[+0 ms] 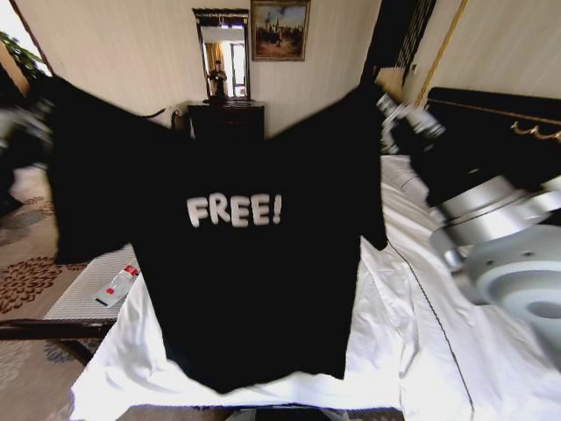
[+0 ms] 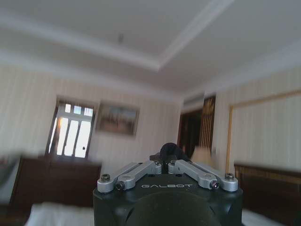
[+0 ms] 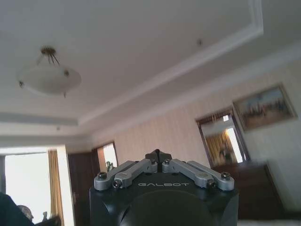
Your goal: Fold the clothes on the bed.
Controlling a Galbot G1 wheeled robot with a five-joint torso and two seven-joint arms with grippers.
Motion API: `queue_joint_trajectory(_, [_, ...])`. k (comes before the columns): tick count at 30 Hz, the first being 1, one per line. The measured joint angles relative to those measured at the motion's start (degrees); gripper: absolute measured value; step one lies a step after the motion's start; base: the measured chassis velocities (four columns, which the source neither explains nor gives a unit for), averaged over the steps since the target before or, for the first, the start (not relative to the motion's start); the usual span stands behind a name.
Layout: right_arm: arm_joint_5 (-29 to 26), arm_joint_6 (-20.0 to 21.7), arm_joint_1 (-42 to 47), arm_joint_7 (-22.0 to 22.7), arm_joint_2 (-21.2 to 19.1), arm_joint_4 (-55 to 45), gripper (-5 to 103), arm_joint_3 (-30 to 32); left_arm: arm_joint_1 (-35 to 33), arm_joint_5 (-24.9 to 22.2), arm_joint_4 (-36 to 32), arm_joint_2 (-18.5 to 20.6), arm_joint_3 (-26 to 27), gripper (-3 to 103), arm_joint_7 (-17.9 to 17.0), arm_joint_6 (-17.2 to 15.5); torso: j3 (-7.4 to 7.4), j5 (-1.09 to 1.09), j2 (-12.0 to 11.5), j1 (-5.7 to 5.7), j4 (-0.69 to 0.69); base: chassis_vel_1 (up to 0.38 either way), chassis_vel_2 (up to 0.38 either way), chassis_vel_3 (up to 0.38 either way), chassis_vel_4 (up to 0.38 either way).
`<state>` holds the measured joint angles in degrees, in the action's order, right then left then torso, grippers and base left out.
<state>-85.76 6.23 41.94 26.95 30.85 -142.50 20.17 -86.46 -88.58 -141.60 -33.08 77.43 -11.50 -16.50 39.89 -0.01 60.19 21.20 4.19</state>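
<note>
Both grippers raised, T-shirt reading "FREE!"

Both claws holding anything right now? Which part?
Yes: the black T-shirt hangs spread above the bed, left claw and right claw each shut on a pinch of fabric near its shoulders.

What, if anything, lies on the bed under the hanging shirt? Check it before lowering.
Nothing visible does. The shirt hangs spread between the left gripper and right gripper, each shut on a shoulder. The bed around it is bare white bedding. The spot directly behind the cloth is hidden.
</note>
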Motion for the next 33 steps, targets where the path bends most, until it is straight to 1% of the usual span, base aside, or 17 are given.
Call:
queue_joint_trajectory(1, [1.39, 0.61, 2.72, 0.02, 1.57, 1.59, 0, -1.87, 0.26, 1.79, 0.84, 0.05, -4.23, 1, -0.64, -0.81, 0.0, 0.0, 0.0, 0.0, 0.0, 0.0, 0.0, 0.0, 0.0])
queue_joint_trajectory(2, [1.39, 0.61, 2.72, 0.02, 1.57, 1.59, 0, -1.87, 0.26, 1.79, 0.84, 0.05, -4.23, 1, -0.64, -0.81, 0.0, 0.0, 0.0, 0.0, 0.0, 0.0, 0.0, 0.0, 0.0])
queue_joint_trajectory(3, [2.05, 0.92, 4.18, 0.02, 2.41, 2.45, 0, -2.8, 0.43, 3.41, 1.43, 0.05, -7.42, 1, -0.98, -1.05, 0.0, 0.02, 0.0, 0.0, 0.0, 0.0, 0.0, 0.0, 0.0])
queue_joint_trajectory(4, [4.52, 1.69, 8.62, 0.09, 5.65, 5.8, 0, -6.36, 1.03, 9.2, 3.59, -0.55, -17.57, 1, -1.19, -1.98, 0.0, 0.03, 0.0, 0.0, 0.0, 0.0, 0.0, 0.0, 0.0])
queue_joint_trajectory(6, [8.38, 1.81, 11.9, 0.11, 10.05, 10.47, 0, -11.23, 2.16, 16.87, 7.0, -2.3, -27.41, 1, -0.51, -2.14, 0.01, 0.0, -0.01, 0.0, 0.02, 0.0, 0.0, 0.0, 0.0])
queue_joint_trajectory(7, [8.38, 1.81, 11.9, 0.11, 10.05, 10.47, 0, -11.23, 2.16, 16.87, 7.0, -2.3, -27.41, 1, -0.51, -2.14, 0.01, 0.0, -0.01, 0.0, 0.02, 0.0, 0.0, 0.0, 0.0])
queue_joint_trajectory(8, [9.09, 1.74, 12.2, 0.11, 10.76, 11.33, 0, -12.11, 2.45, 18.55, 7.94, -2.85, -29.3, 1, -0.26, -2.12, 0.01, 0.02, -0.01, 0.0, 0.02, 0.0, 0.0, 0.0, 0.0])
queue_joint_trajectory(10, [13.16, 0.97, 12.96, 0.07, 14.65, 16.34, 0, -16.75, 3.56, 24.53, 12.69, -5.43, -35.57, 1, 0.92, -1.97, 0.01, -0.01, -0.01, 0.0, 0.0, 0.0, 0.0, 0.0, 0.0])
queue_joint_trajectory(11, [14.61, 0.56, 12.94, -0.04, 16.04, 18.37, 0, -18.22, 3.89, 25.96, 14.41, -6.36, -37.12, 1, 1.19, -1.73, 0.01, -0.01, -0.01, 0.0, -0.01, 0.0, 0.0, 0.0, 0.0])
queue_joint_trajectory(13, [15.51, 0.37, 12.87, -0.11, 16.76, 19.56, 0, -18.99, 4.03, 26.43, 15.22, -6.79, -37.7, 1, 1.21, -1.61, 0.01, -0.01, -0.01, 0.0, -0.01, 0.0, 0.0, 0.0, 0.0])
queue_joint_trajectory(17, [20.19, -1.19, 10.36, -1.37, 20.89, 27.92, 0, -22.19, 5.85, 28.63, 20.95, -10.28, -40.19, 1, 1.35, -0.33, 0.0, 0.01, -0.01, 0.0, -0.01, 0.0, 0.0, 0.0, 0.0])
queue_joint_trajectory(19, [20.41, -1.38, 9.83, -1.53, 21.31, 28.95, 0, -22.43, 6.14, 28.65, 21.46, -10.76, -40.33, 1, 1.37, -0.27, 0.01, 0.01, -0.01, 0.0, -0.01, 0.0, 0.0, 0.0, 0.0])
queue_joint_trajectory(22, [21.32, -2.59, 5.59, -1.81, 23.94, 34.84, 0, -24.35, 8.68, 28.84, 25.41, -13.73, -42.16, 1, 1.55, -0.02, 0.0, 0.01, -0.01, 0.0, 0.0, 0.0, 0.0, 0.0, 0.0])
queue_joint_trajectory(23, [21.32, -2.59, 5.59, -1.81, 23.94, 34.84, 0, -24.35, 8.68, 28.84, 25.41, -13.73, -42.16, 1, 1.55, -0.02, 0.0, 0.01, -0.01, 0.0, 0.0, 0.0, 0.0, 0.0, 0.0])
queue_joint_trajectory(28, [24.84, -4.48, -1.96, -2.3, 30.27, 45.53, 0, -27.35, 17.43, 28.99, 34.19, -15.95, -46.73, 1, 2.21, 0.33, 0.0, 0.01, -0.01, 0.0, -0.01, 0.0, 0.0, 0.0, 0.0])
queue_joint_trajectory(29, [24.84, -4.48, -1.96, -2.3, 30.27, 45.53, 0, -27.35, 17.43, 28.99, 34.19, -15.95, -46.73, 1, 2.21, 0.33, 0.0, 0.01, -0.01, 0.0, -0.01, 0.0, 0.0, 0.0, 0.0])
queue_joint_trajectory(33, [27.66, -6.9, -5.3, -4.36, 36.49, 56.48, 0, -28.39, 26.28, 29.98, 45.29, -16.7, -52.63, 1, 3.46, 1.15, 0.01, 0.02, -0.01, 0.01, 0.0, 0.0, 0.0, 0.0, 0.0])
